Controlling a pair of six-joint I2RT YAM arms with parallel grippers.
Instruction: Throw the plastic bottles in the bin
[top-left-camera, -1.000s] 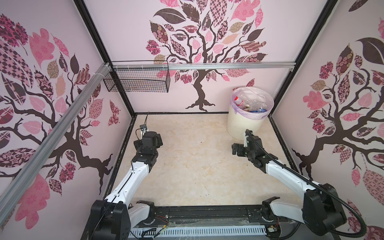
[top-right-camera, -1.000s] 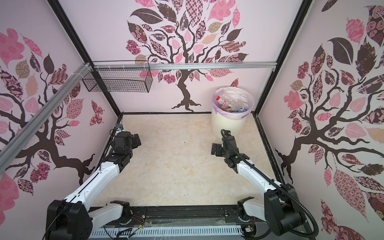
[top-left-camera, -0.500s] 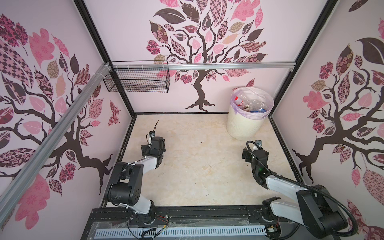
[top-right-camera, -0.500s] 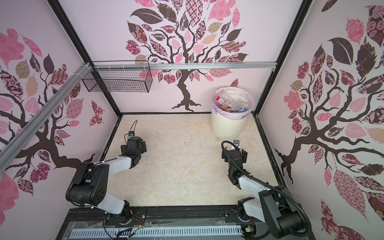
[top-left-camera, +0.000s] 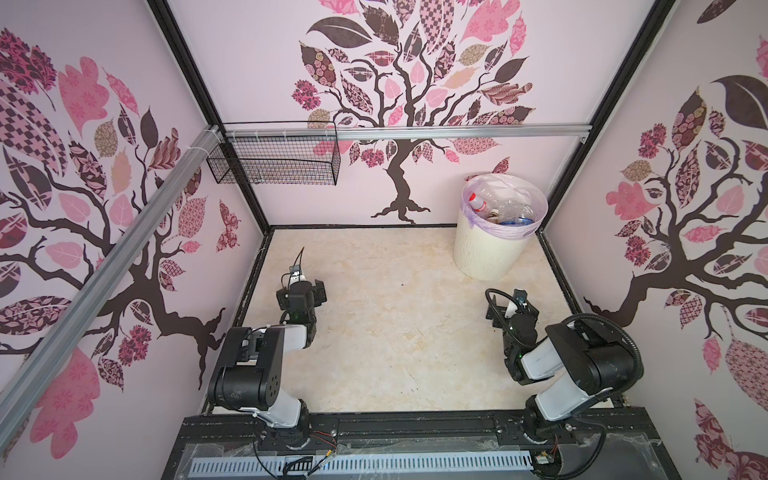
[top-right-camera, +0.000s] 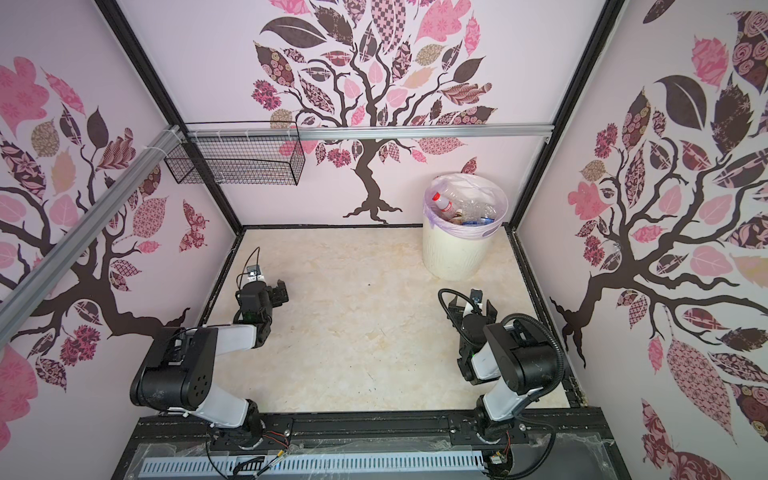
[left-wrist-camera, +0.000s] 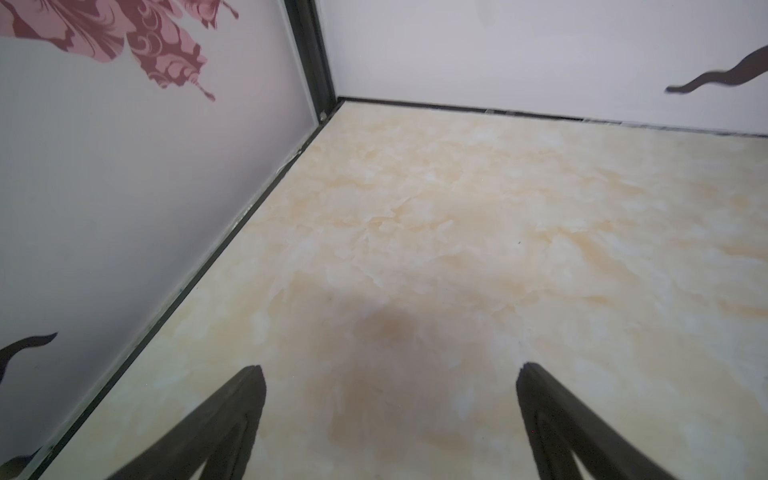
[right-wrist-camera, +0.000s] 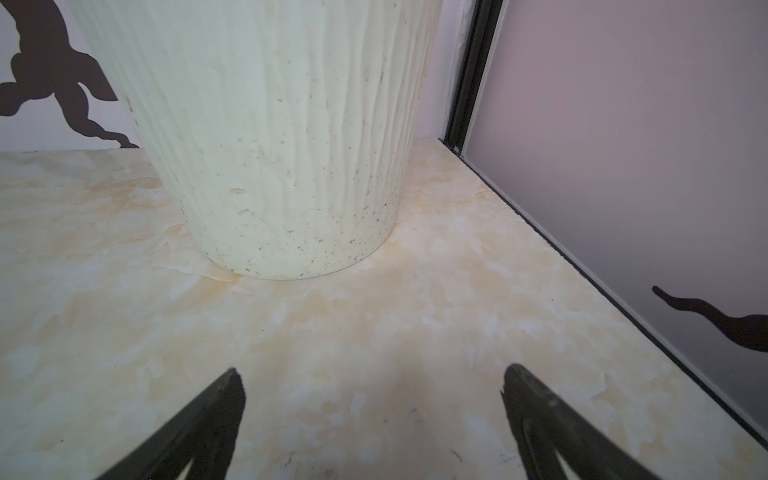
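The marbled cream table (top-left-camera: 395, 340) lies bare across its whole width in both top views. No bottle stands or lies on it anywhere the cameras reach, and the left wrist view shows only clean surface running to the far left corner, so I judge that nothing is left to collect. The bin (top-left-camera: 484, 253), cream and ribbed with a lilac bag folded over its rim, stands upright in the far right corner, close to both walls. The right wrist view looks at its lower wall from near by. The wire mesh basket (top-left-camera: 274, 164), hung from the rail at the far left, looks empty, so no bottle seems to have gone astray there. The left arm (top-left-camera: 249, 365) and the right arm (top-left-camera: 582, 361) are folded low toward the near edge, one on each side and well apart. The plastic bottles (top-left-camera: 505, 208) are inside the bin, heaped to near the rim. A clear one with a red cap and red label leans at the left of the pile, other clear ones lie beside it, and a bit of blue label shows at the near side. How many lie underneath cannot be counted. The left pincer (left-wrist-camera: 390, 368) hangs over bare table near the left wall, its jaws spread wide with nothing between them. The right pincer (right-wrist-camera: 372, 368) points at the foot of the bin, near it but apart, equally spread and empty. This fits a job finished rather than a grasp under way.
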